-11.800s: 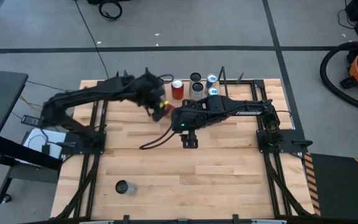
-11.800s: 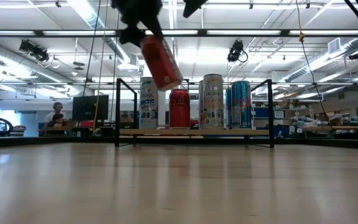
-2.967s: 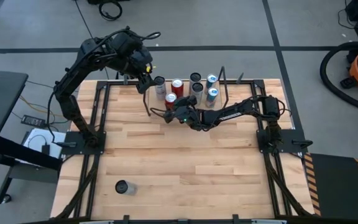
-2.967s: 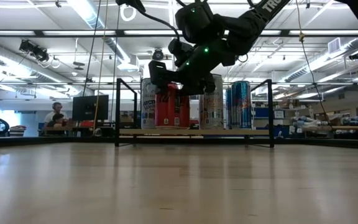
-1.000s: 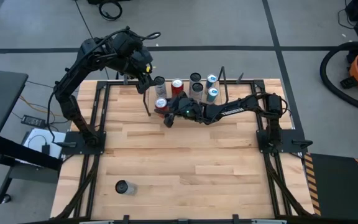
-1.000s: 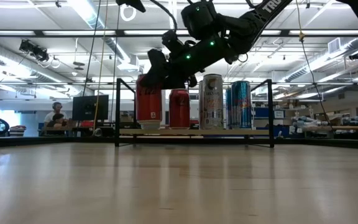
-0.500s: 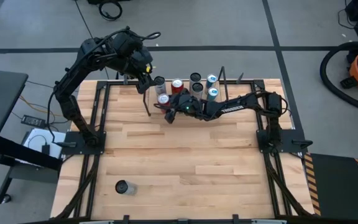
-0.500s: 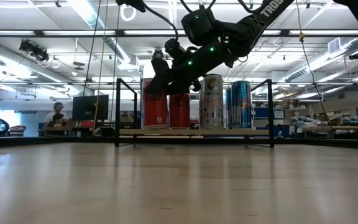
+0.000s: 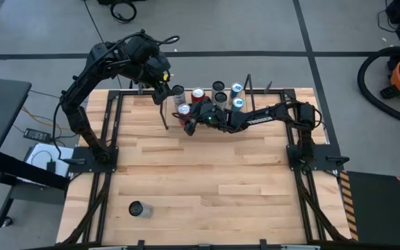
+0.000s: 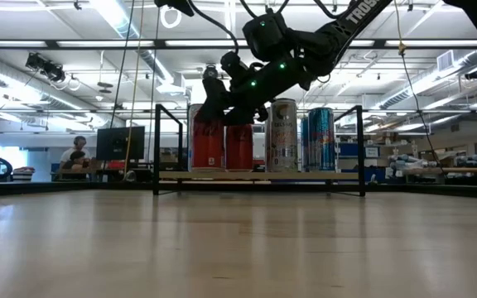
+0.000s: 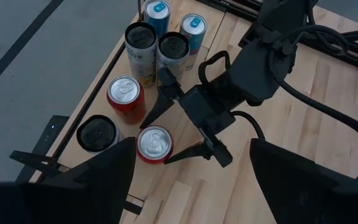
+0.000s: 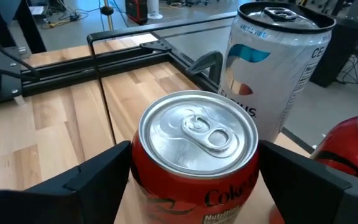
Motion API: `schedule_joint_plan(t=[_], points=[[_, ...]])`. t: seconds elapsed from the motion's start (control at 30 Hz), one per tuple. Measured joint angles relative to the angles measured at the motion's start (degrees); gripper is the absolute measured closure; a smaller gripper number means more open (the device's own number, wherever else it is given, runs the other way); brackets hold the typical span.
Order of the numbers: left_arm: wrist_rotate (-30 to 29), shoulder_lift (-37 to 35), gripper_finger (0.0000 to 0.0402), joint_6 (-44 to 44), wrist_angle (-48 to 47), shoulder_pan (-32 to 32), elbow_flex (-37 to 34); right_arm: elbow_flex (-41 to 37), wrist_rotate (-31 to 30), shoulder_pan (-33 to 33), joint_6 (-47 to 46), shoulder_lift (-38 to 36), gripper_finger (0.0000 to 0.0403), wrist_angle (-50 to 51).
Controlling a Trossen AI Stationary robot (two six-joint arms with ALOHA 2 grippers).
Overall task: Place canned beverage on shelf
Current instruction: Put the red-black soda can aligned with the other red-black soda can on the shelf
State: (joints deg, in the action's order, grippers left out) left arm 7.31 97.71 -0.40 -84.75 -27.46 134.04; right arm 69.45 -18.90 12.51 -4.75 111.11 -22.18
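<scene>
— Two fingers of my right gripper (image 11: 169, 127) stand wide apart, one on each side of the red can (image 11: 154, 144). From the left wrist camera I see a gap between each finger and the can, so I'd say it isn't squeezing it.

— Where is that can?

— It stands on the shelf (image 10: 259, 175), at the end of the row, just beside another red can (image 10: 239, 146). A white can (image 12: 278, 68) stands close behind it.

— Which way does it point?

— Straight up. Its long side goes up and down, and its silver top with the pull tab faces up. In the low view it looks upright, not tilted.

— And your other arm?

— My left gripper (image 9: 160, 78) hangs high over the back edge of the table (image 9: 207, 180), near that end of the shelf. Its fingers are spread wide and hold nothing.

— Anything else on the table?

— One more can (image 9: 137, 208) stands far away near the front corner.
</scene>
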Motion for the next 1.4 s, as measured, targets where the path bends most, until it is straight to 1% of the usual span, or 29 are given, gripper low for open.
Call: schedule_joint_plan(t=[0.23, 0.4, 0.67, 1.0, 1.1, 1.2, 1.27, 1.4], points=[[0.0, 0.0, 0.0086, 0.0, 0.0, 0.0, 0.0, -0.02, 0.42, -0.48, 0.02, -0.02, 0.0049, 0.35], [0.0, 0.0, 0.0086, 0.0, 0.0, 0.0, 0.0, -0.02, -2.41, -1.03, 1.73, -0.11, 0.0049, -0.21], [0.0, 0.0, 0.0086, 0.04, 0.0, 0.0, 0.0, -0.04, -2.06, -1.16, 0.56, -0.87, 0.0048, -1.27], [0.02, 0.0, 0.0086, 0.07, -0.01, 0.0, 0.0, -0.07, -1.72, -1.51, -4.74, -8.82, 0.0048, 0.35], [0.02, 0.0, 0.0086, -0.11, 0.0, 0.0, 0.0, 1.2, 1.72, -1.4, -4.8, -11.86, 0.0048, 4.39], [0.02, 0.0, 0.0086, -0.39, 0.0, 0.02, 0.0, 4.06, 9.46, -0.66, -4.8, -14.61, 0.0048, 10.84], [0.01, 0.0, 0.0086, -0.68, 0.0, 0.02, 0.0, 5.61, 13.15, -0.28, -4.69, -16.02, 0.0048, 13.38], [0.02, 0.0, 0.0086, -1.69, 0.0, 0.0, 0.0, 9.44, 14.26, 0.67, -5.4, -17.69, 0.0048, 16.9]])
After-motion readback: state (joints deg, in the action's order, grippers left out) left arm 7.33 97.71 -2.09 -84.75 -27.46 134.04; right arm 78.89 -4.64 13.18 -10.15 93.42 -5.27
